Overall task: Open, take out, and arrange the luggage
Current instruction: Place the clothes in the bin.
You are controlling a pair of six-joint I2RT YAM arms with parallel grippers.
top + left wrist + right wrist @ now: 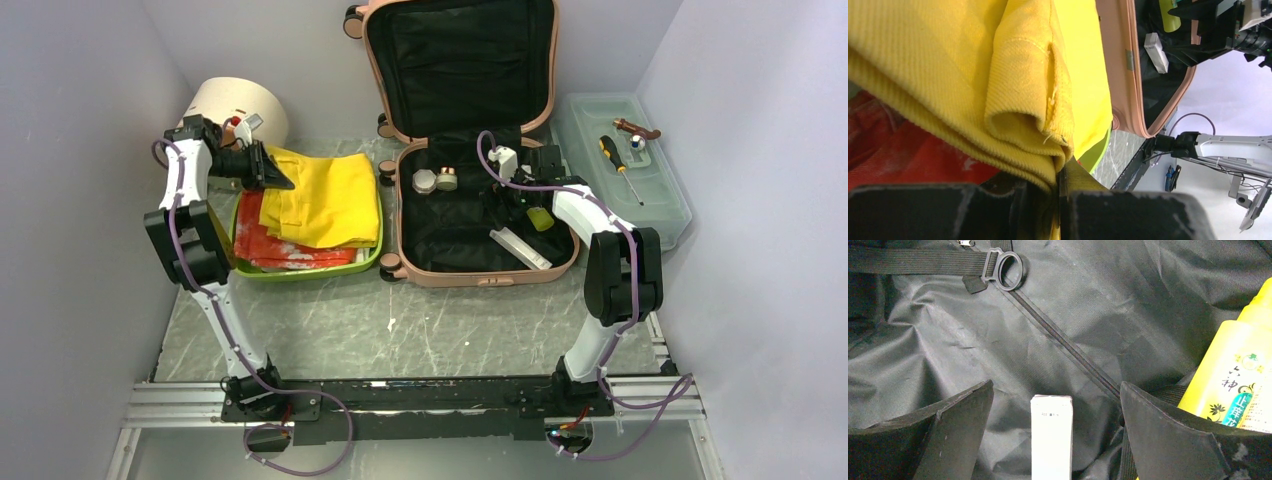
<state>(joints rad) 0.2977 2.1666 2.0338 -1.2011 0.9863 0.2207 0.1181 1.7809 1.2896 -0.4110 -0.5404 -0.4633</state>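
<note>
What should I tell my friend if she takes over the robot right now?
The left gripper is shut on the yellow cloth, over the green tray beside the luggage.
The right gripper is open, down inside the luggage. Its fingers sit either side of the white box, not gripping it.
Done: the luggage is open with its lid standing up. The yellow cloth and a red cloth lie on the tray.
Left: the white box, the yellow bottle and two round jars are inside the luggage and probably come out next.
</note>
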